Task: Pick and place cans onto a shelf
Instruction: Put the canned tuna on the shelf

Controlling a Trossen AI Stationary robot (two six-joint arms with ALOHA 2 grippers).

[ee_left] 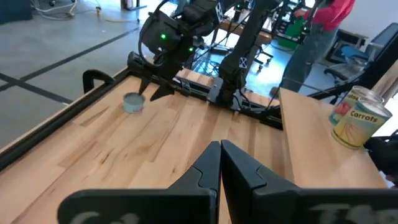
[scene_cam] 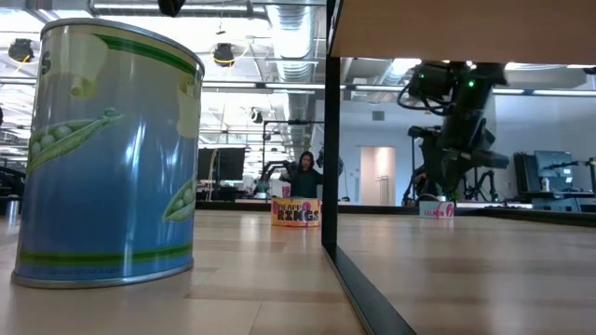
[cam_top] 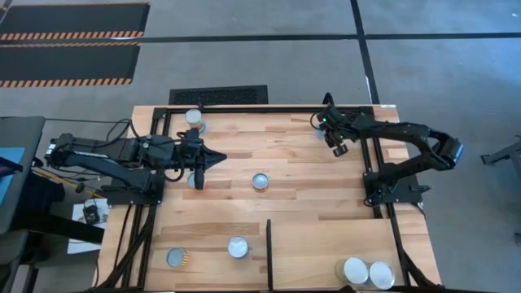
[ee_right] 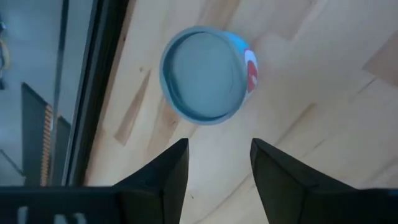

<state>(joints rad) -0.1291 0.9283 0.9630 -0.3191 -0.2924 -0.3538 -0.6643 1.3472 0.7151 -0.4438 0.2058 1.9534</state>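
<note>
Right gripper (ee_right: pixel 214 165), fingers apart, hangs above upright can (ee_right: pixel 206 74); can lies just ahead of fingertips. Left gripper (ee_left: pixel 220 163) closed, farther off.

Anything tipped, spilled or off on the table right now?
Nothing stands out. The cans in view stand upright, two already on the shelf. The right gripper hangs open above a blue can; the left gripper is shut mid-table.
</note>
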